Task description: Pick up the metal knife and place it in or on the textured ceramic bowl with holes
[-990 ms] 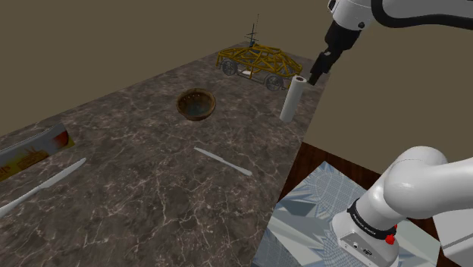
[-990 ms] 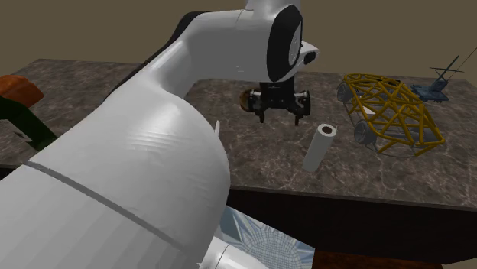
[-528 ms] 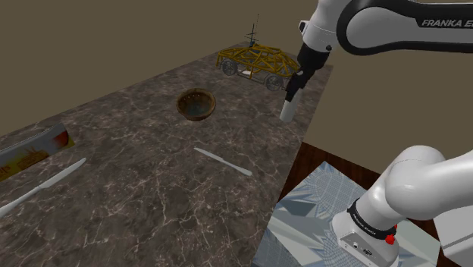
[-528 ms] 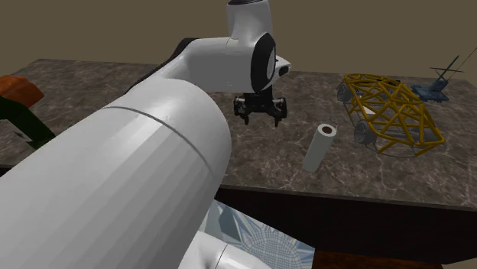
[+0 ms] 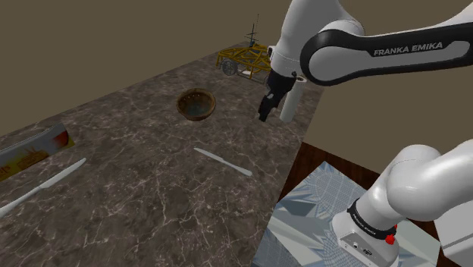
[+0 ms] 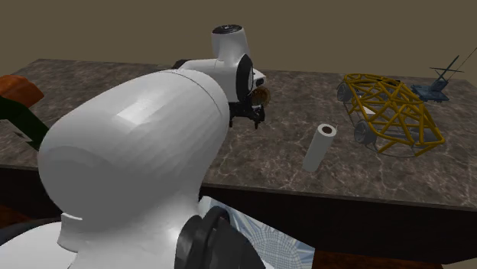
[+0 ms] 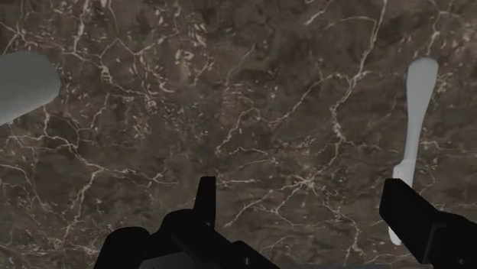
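My gripper (image 5: 264,115) hangs over the dark brown marble countertop (image 5: 151,197), white veins everywhere, and my fingers stand wide apart with nothing between them. The pale knife (image 7: 413,130) lies flat below, just outside one fingertip, untouched. The brown bowl (image 5: 196,104) sits on the shoulder view's left of my hand. A white cylinder (image 5: 291,102) stands just beside me. Plain tan walls (image 5: 114,38) rise beyond.

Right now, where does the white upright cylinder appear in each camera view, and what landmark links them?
Shoulder view: cylinder beside the gripper, on its right.
Second exterior view: cylinder right of centre, left of the yellow wire car.
Wrist view: pale shape across from the knife.
Shared landmark: the open gripper.
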Action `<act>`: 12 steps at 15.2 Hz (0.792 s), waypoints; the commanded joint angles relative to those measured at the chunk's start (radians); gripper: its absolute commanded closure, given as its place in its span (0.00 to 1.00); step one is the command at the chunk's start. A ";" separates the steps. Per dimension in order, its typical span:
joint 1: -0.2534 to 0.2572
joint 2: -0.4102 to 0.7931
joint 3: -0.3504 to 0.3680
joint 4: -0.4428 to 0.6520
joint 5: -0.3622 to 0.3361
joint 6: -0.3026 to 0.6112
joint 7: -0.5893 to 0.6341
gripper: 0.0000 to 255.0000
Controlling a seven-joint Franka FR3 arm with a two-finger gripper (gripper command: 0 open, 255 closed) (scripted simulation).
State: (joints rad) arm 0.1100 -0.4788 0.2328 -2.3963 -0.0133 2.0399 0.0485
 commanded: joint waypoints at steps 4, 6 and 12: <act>0.026 0.137 0.063 0.017 0.009 0.109 0.052 0.00; 0.034 0.196 0.087 0.031 0.006 0.149 0.074 0.00; 0.060 0.385 0.155 0.095 -0.035 0.256 0.152 0.00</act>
State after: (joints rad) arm 0.1664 -0.1313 0.3774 -2.3185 -0.0371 2.2781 0.1869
